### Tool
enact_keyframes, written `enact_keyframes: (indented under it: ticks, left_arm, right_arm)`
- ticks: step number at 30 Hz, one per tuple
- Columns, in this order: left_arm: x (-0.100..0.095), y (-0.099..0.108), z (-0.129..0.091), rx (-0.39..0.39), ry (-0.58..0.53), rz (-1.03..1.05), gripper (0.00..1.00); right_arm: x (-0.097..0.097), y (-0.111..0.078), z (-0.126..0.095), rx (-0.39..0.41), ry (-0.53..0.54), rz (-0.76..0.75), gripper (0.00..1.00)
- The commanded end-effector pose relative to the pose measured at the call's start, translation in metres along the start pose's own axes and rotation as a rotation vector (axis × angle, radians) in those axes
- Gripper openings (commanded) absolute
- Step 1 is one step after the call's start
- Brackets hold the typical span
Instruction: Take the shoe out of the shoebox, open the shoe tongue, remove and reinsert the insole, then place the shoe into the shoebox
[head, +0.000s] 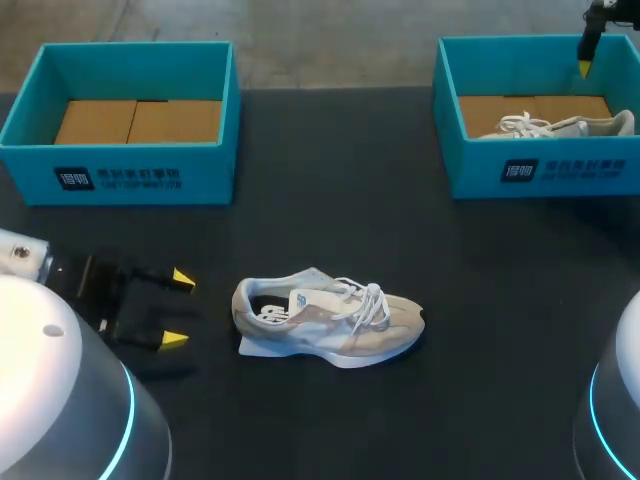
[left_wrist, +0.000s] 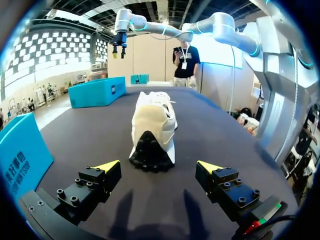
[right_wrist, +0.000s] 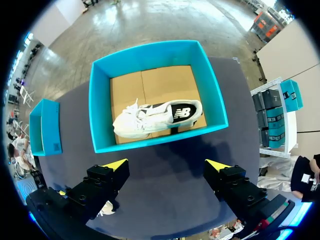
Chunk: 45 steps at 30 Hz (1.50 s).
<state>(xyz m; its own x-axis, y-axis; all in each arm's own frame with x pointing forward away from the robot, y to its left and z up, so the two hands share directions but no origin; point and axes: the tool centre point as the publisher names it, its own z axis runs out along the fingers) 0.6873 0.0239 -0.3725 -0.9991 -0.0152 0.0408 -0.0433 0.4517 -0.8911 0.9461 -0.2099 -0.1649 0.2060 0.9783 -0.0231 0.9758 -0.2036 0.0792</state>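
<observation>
A beige and white sneaker (head: 330, 316) with white laces stands upright on the dark table, heel toward my left gripper (head: 178, 309). That gripper is open, a short way from the heel. In the left wrist view the sneaker (left_wrist: 152, 127) stands ahead of the open left gripper (left_wrist: 158, 165), heel facing it. A second sneaker (head: 560, 125) lies in the teal shoebox (head: 535, 172) at the far right. My right gripper (head: 586, 67) hangs above that box. The right wrist view looks down on this sneaker (right_wrist: 157, 117) in its shoebox (right_wrist: 157, 141), the right gripper (right_wrist: 166, 164) open high above.
Another teal shoebox (head: 125, 165) with a cardboard floor and no shoe stands at the far left. My right arm's gripper (left_wrist: 119, 48) shows far off in the left wrist view, above the teal box (left_wrist: 97, 91).
</observation>
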Motion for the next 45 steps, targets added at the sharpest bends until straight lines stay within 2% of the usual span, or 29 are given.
enact_keyframes:
  ticks: [1, 10, 19, 45]
  left_arm:
    - [-0.008, 0.013, -0.009, 0.043, 0.039, -0.013, 1.00]
    - [-0.018, 0.023, -0.030, 0.032, 0.079, 0.024, 1.00]
    - [-0.023, 0.034, -0.037, 0.084, 0.067, -0.002, 1.00]
    - [-0.022, 0.035, -0.039, 0.102, 0.063, -0.007, 1.00]
  right_arm:
    - [0.000, -0.001, 0.000, -0.002, -0.001, 0.001, 1.00]
    - [0.000, -0.001, 0.000, -0.002, -0.001, 0.001, 1.00]
    - [0.000, -0.001, 0.000, -0.002, -0.001, 0.001, 1.00]
    - [0.000, -0.001, 0.000, -0.002, -0.001, 0.001, 1.00]
